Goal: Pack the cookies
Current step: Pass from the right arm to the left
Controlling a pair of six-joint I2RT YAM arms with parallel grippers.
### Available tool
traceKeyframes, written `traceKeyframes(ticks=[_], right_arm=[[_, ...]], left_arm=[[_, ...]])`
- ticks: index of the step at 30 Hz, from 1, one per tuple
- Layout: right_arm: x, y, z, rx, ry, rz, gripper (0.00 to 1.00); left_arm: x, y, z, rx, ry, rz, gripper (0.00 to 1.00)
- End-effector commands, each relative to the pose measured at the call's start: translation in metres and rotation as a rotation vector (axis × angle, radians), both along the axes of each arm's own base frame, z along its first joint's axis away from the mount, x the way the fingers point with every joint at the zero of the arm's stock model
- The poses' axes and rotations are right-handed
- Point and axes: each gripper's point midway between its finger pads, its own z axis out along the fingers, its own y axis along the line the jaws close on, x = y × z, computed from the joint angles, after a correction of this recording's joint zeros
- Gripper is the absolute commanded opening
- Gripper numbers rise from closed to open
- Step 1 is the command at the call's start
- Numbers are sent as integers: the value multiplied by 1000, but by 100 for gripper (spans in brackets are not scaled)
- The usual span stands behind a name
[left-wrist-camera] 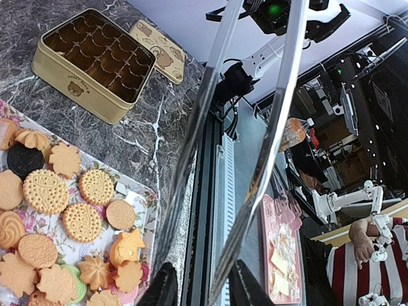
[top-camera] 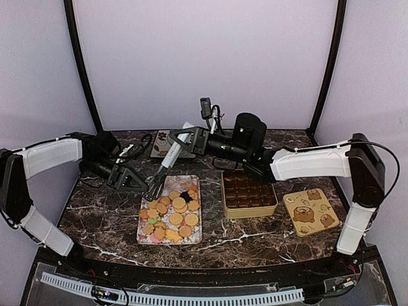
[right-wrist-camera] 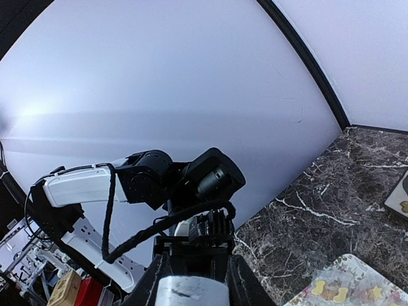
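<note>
The cookies (top-camera: 172, 213) (left-wrist-camera: 64, 210) lie heaped on a flowered tray (top-camera: 194, 239) (left-wrist-camera: 148, 204), mostly golden, with one dark one. A long pair of metal tongs (top-camera: 169, 156) (left-wrist-camera: 274, 127) slants above the tray's far left corner. My left gripper (top-camera: 150, 183) (left-wrist-camera: 203, 287) is closing on the tongs near their toothed tips, with only one blade between its fingers. My right gripper (top-camera: 185, 141) (right-wrist-camera: 191, 284) is shut on the tongs' pale handle end (right-wrist-camera: 191, 296). An open gold tin (top-camera: 249, 196) (left-wrist-camera: 95, 64) with dark compartments stands right of the tray.
The tin's bear-printed lid (top-camera: 311, 211) (left-wrist-camera: 158, 51) lies flat to the right of the tin. A flat printed card (top-camera: 159, 143) rests at the back of the table, under the right gripper. The right forearm (top-camera: 306, 162) spans above the tin.
</note>
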Motion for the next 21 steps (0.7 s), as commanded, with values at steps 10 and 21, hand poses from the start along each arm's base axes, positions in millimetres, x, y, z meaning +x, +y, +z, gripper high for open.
traceKeyframes(ticks=[10,21], right_arm=[[-9,12,27,56,-77,29,37],[-26,-25,21,202,30,194,71]], left_arm=[[-11,-3,9,-35,39,-50,2],[-11,-2,27,-41,-29,-69,0]])
